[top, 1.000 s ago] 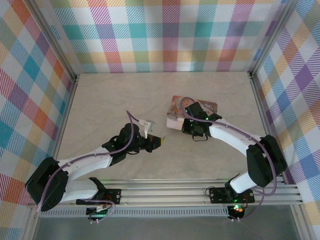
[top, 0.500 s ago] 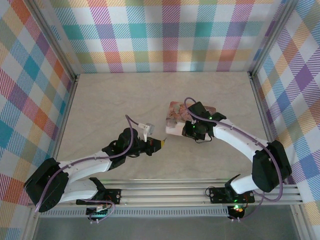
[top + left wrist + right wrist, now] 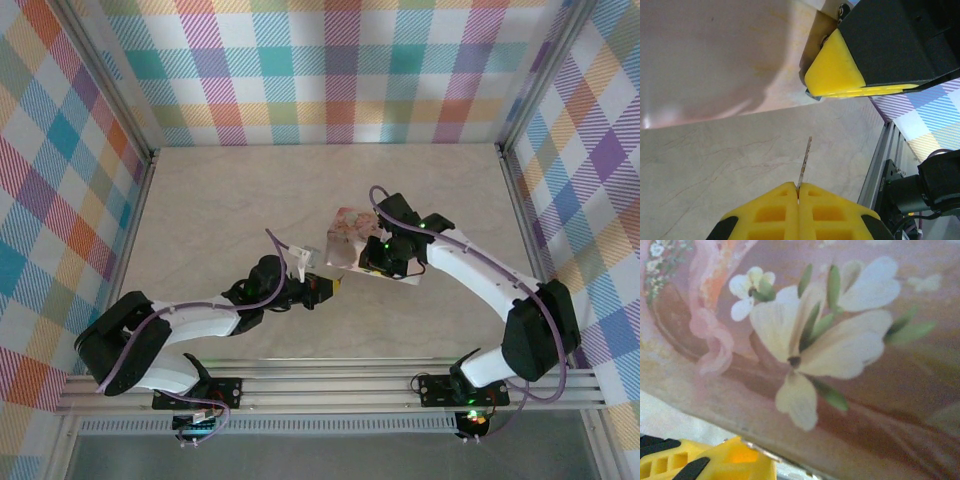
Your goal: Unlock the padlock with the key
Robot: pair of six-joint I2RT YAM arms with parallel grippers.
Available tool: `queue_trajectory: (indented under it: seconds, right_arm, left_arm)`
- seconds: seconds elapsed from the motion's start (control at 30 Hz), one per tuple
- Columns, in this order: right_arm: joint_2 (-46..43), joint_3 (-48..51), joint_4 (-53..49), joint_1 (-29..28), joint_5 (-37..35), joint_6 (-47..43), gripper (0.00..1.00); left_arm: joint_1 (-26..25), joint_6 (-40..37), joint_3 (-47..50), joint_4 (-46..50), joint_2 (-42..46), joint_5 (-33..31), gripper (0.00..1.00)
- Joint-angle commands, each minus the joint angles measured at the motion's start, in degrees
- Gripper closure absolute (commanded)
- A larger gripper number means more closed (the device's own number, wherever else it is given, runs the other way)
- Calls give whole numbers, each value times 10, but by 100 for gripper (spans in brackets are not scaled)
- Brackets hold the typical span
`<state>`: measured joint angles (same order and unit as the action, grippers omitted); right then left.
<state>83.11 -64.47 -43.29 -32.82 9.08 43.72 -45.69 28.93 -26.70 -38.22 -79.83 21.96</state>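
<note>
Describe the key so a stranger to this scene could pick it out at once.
Start at the pink box on the table, then find the left gripper beside it. The key is the thin greyish sliver poking from its shut yellow fingers toward the box, slimmer than anything nearby.

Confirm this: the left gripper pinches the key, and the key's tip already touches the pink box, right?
Not quite. The left gripper does pinch the key, but its tip stops short of the pink box; the left wrist view shows bare table between them.
</note>
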Motion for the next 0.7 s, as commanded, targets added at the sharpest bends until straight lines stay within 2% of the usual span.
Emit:
queue_trajectory:
  seconds: [0.0,0.5,0.67]
  right_arm:
    - [10,-31,-14,9,51,5,100]
    - [17,-54,-34,47,119,-12,100]
    - [18,-53,-38,50,132,-20,100]
  left_arm:
    - [-13,-2,-7,-78,-11,3,100]
    - [-23,26,8,-201,-71,11,100]
    - [-24,26,-20,-195,-99,30,100]
